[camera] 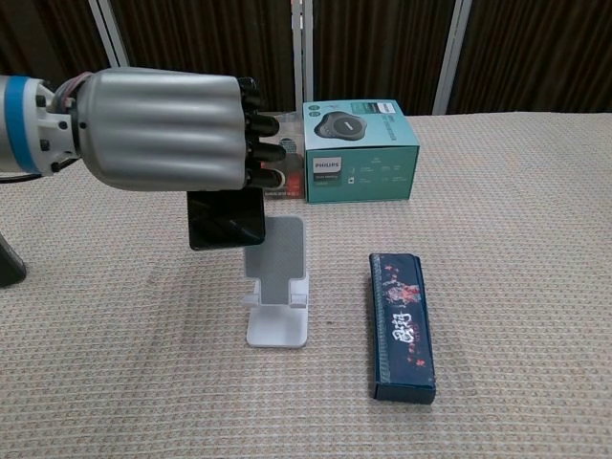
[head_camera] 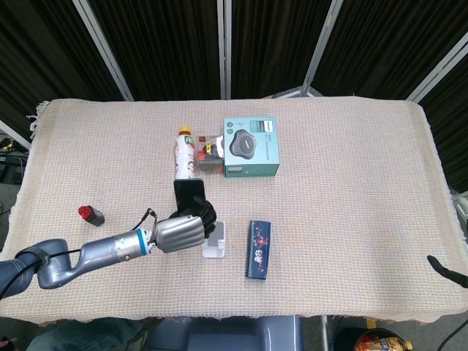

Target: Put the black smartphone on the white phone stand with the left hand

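Observation:
My left hand [head_camera: 180, 232] grips the black smartphone [head_camera: 189, 195] and holds it upright above the table, just left of the white phone stand [head_camera: 213, 240]. In the chest view the left hand [camera: 163, 129] fills the upper left, and the smartphone's lower end [camera: 226, 219] hangs below the fingers, overlapping the left edge of the stand's back plate [camera: 278, 251]. The phone is off the stand's ledge. My right hand is partly in the head view; its dark thumb shows at the right edge.
A dark patterned long box [head_camera: 258, 248] lies right of the stand. Behind are a teal Philips box [head_camera: 251, 147], a small clear box of dark items [head_camera: 208, 154] and a lying bottle [head_camera: 184, 159]. A small red object [head_camera: 91, 214] sits at the left.

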Motion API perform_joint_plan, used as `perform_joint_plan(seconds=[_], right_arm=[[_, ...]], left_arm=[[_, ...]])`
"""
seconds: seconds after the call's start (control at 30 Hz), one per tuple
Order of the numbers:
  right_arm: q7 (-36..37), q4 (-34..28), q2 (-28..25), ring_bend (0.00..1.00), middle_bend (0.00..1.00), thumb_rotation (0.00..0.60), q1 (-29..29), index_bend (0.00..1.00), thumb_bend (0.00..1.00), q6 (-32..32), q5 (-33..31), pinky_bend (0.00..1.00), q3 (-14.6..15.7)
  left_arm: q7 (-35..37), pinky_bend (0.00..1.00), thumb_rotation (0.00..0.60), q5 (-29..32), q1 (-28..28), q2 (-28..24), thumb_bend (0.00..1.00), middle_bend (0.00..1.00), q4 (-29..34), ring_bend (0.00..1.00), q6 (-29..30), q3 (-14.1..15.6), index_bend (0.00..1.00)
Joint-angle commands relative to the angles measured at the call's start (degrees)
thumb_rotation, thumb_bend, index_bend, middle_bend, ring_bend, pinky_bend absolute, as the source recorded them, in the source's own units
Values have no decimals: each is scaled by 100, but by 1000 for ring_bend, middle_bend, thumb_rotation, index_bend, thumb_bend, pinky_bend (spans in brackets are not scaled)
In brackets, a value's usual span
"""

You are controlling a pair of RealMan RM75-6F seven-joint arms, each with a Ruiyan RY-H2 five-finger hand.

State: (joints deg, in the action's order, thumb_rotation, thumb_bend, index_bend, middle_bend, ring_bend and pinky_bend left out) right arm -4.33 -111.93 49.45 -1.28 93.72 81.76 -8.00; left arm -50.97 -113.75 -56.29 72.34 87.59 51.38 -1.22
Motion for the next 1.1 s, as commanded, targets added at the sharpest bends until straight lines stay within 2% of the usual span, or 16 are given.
perform_joint_plan(seconds=[0.03, 0.6, 1.1], right_arm=[[102, 24, -46, 0, 0, 600, -25, 0, 0, 10, 2, 0, 2], [376, 49, -158, 0, 0, 600, -85, 0, 0, 55, 40, 0, 4], [466, 58, -198, 0, 0, 600, -101, 0, 0, 51, 39, 0, 7]], left_arm=[[-646, 457, 600, 270, -113, 124, 0, 475, 377, 522, -536, -263, 614], [-2490, 446, 600, 893, 70, 699, 0, 464, 575, 522, -1337, -554, 595], [-3546, 446, 600, 1395, 376, 1119, 0, 460, 526, 521, -1255, -649, 591]])
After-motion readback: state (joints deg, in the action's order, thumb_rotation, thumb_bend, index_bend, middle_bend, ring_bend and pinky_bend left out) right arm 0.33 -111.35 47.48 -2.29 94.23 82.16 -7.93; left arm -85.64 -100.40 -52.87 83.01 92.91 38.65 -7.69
